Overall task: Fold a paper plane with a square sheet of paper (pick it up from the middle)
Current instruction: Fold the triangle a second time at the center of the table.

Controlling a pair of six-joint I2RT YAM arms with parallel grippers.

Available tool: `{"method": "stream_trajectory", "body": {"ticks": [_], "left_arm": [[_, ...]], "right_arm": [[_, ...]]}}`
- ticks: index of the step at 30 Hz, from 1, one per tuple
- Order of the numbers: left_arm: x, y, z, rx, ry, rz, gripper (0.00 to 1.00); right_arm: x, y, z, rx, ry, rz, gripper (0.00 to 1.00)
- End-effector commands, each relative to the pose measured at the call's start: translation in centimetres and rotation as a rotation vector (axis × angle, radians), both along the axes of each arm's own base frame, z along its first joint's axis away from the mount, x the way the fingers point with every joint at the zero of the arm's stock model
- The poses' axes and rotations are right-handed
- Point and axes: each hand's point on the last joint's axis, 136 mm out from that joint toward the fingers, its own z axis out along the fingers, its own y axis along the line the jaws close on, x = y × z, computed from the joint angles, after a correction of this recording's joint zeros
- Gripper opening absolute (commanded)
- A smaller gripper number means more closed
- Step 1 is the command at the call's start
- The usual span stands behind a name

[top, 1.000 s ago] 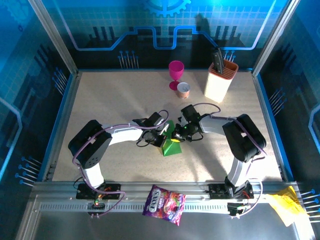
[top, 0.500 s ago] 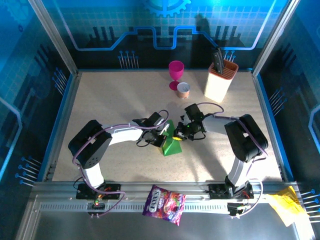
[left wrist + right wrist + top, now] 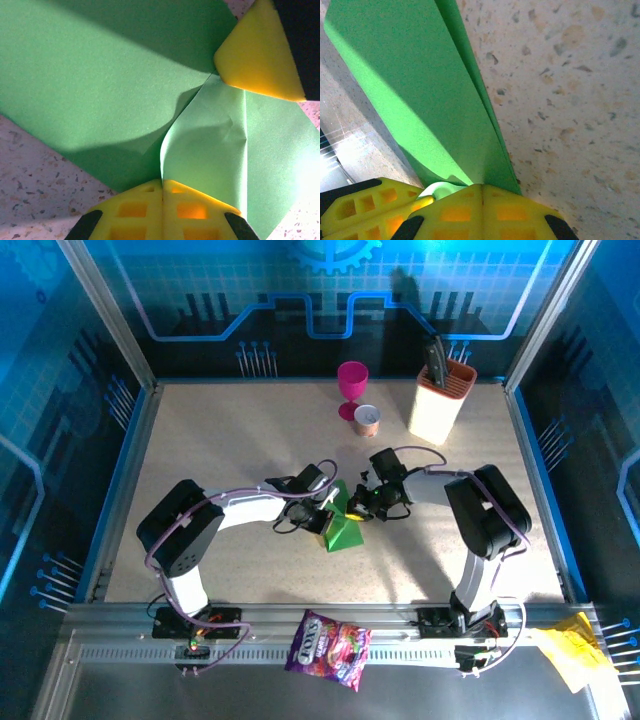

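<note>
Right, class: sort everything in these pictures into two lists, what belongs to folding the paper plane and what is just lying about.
Belongs to the job: green paper; left gripper, pinching it, and right gripper, pressing on it with shut fingers.
Lying about: pink goblet; small can; knife block; purple snack bag; crumpled yellow paper.

arms: i see two, the left arm (image 3: 235, 508) and right arm (image 3: 445, 485), white links with bulky black joint housings
cables: purple-grey leads looping along each arm
left gripper (image 3: 162, 187): yellow fingers, square waffle pockets, black backing
right gripper (image 3: 482, 192): same yellow waffle moulding
bases (image 3: 195, 622): black mounts, red and green wiring
</note>
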Motion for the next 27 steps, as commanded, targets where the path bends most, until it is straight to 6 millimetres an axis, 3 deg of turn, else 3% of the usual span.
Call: {"method": "stream_trajectory", "body": {"ticks": [1, 6, 12, 17, 27], "left_arm": [[-0.4, 0.7, -1.0, 0.039, 0.033, -0.014, 0.0], [-0.4, 0.7, -1.0, 0.037, 0.034, -0.011, 0.0], [-0.4, 0.7, -1.0, 0.041, 0.031, -0.013, 0.0], [-0.4, 0.7, -0.9, 0.044, 0.03, -0.016, 0.0], [-0.3, 0.7, -1.1, 0.046, 0.032, -0.019, 0.0]], "right_arm": [[-1.1, -0.8, 0.4, -0.024, 0.004, 0.018, 0.0], [-1.9, 0.1, 2.5, -0.011, -0.038, 0.069, 0.0], [-4.0, 1.5, 2.6, -0.017, -0.045, 0.136, 0.0], [-6.0, 2.1, 1.5, -0.032, -0.02, 0.17, 0.0], [-5.9, 3.5, 0.2, -0.041, -0.005, 0.172, 0.0]]}}
